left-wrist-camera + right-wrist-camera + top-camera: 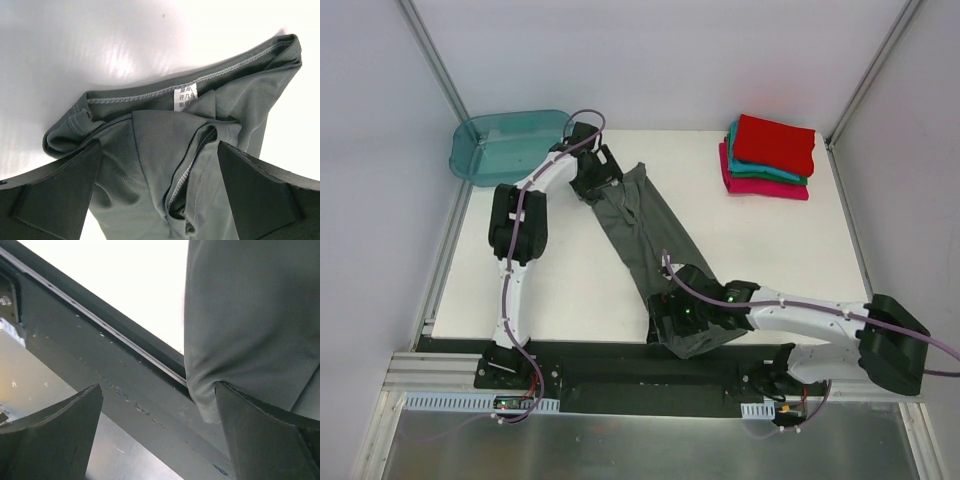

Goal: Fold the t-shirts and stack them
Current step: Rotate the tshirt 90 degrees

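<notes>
One grey shirt (640, 220) lay diagonally on the white table (575, 275), collar far-left, hem over the near edge, white walls (650, 60) around. I saw left gripper (160, 192) and right gripper (156, 435) wide open, empty.

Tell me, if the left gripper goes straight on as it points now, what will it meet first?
The left gripper would likely meet the dark grey t-shirt, its collar end near the neck label; depth is unclear.
</notes>
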You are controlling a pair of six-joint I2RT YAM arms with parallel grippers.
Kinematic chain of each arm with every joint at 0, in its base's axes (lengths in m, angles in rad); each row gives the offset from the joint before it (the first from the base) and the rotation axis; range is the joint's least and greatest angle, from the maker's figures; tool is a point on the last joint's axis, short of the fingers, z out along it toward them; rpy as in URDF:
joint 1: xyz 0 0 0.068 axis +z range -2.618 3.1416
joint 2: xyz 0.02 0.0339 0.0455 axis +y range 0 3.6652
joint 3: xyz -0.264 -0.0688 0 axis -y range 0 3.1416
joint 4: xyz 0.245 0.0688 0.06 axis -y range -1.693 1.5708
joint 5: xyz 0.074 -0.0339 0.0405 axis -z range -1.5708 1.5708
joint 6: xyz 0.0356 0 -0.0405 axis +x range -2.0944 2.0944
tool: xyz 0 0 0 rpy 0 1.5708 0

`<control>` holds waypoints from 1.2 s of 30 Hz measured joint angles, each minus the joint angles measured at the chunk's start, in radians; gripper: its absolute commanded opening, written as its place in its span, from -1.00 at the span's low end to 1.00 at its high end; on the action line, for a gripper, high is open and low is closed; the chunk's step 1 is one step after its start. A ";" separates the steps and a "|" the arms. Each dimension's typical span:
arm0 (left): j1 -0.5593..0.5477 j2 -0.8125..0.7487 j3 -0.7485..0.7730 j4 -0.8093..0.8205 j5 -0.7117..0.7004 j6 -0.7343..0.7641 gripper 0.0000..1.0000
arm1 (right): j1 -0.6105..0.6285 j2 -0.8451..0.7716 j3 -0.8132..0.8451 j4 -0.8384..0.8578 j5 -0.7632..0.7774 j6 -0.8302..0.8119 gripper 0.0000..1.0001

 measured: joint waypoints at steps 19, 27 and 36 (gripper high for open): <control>-0.259 -0.177 -0.066 -0.063 0.024 0.027 0.98 | -0.380 -0.219 -0.034 -0.163 0.192 -0.153 0.92; -0.228 -0.018 0.007 -0.093 0.003 -0.061 0.98 | -0.397 -0.098 -0.093 -0.092 0.099 -0.158 0.92; -0.227 0.254 0.432 -0.131 0.037 -0.096 0.98 | -0.356 -0.067 -0.113 0.046 -0.040 -0.148 0.92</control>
